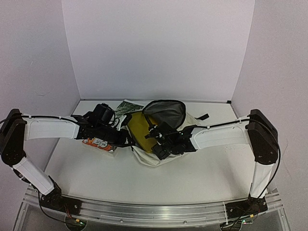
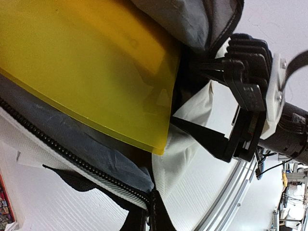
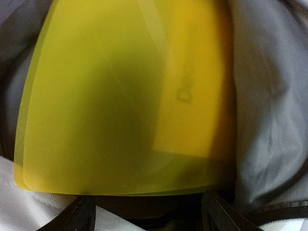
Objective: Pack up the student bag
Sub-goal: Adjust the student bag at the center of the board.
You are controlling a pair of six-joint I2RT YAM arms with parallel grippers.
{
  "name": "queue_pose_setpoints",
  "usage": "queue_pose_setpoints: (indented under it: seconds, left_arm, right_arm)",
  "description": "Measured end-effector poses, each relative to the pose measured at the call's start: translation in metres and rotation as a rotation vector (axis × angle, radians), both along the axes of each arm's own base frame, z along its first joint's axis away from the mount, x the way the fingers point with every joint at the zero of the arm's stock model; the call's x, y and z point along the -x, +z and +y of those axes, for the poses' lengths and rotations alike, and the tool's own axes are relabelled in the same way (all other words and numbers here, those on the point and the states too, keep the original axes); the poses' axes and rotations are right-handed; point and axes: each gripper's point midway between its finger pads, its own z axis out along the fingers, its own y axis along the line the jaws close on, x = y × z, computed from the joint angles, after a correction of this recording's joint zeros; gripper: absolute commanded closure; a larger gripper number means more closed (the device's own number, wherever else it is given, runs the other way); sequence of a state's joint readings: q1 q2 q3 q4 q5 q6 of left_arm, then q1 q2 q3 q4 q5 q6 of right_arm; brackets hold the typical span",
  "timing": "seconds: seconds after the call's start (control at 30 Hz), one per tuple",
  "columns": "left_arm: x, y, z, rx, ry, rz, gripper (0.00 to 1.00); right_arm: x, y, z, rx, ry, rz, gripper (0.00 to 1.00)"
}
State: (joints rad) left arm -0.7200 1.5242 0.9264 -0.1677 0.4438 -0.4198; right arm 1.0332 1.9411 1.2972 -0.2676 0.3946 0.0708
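Observation:
The student bag [image 1: 154,158], cream with a dark grey lining [image 1: 169,111], lies open mid-table. A yellow plastic folder [image 1: 138,126] sticks partly out of its mouth. My left gripper [image 1: 129,140] is shut on the bag's zippered rim [image 2: 96,168], its black fingertips [image 2: 161,219] meeting at the zipper's end. In the right wrist view the folder [image 3: 125,96] fills the frame inside the grey lining [image 3: 269,106]. My right gripper [image 3: 149,219] stands open just before the folder's near edge, both fingers spaced along it. Nothing is pinched between them.
A book with a colourful cover [image 1: 98,143] lies under my left arm. A green-patterned booklet [image 1: 126,107] lies behind the bag at the back. A black strap end [image 1: 202,117] trails right of the bag. White walls close off three sides.

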Motion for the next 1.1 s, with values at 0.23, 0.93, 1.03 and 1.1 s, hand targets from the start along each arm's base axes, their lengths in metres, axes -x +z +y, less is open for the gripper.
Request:
queue_pose_setpoints:
  seconds: [0.23,0.93,1.03,1.1]
  left_arm:
    - [0.004,0.004,-0.001,0.012,-0.036,-0.010,1.00]
    - [-0.011,-0.002,0.038,-0.034,0.195,0.026,1.00]
    - [-0.018,-0.015,0.056,-0.038,0.264,0.080,0.95]
    - [-0.018,-0.023,0.065,-0.044,0.291,0.112,0.91]
  right_arm:
    - [-0.017,0.000,-0.005,-0.041,-0.071,0.016,0.28]
    - [0.003,-0.007,0.021,-0.181,0.066,0.156,0.18]
    - [0.020,-0.010,0.024,-0.206,0.118,0.224,0.18]
    - [0.033,-0.010,0.025,-0.216,0.150,0.268,0.18]
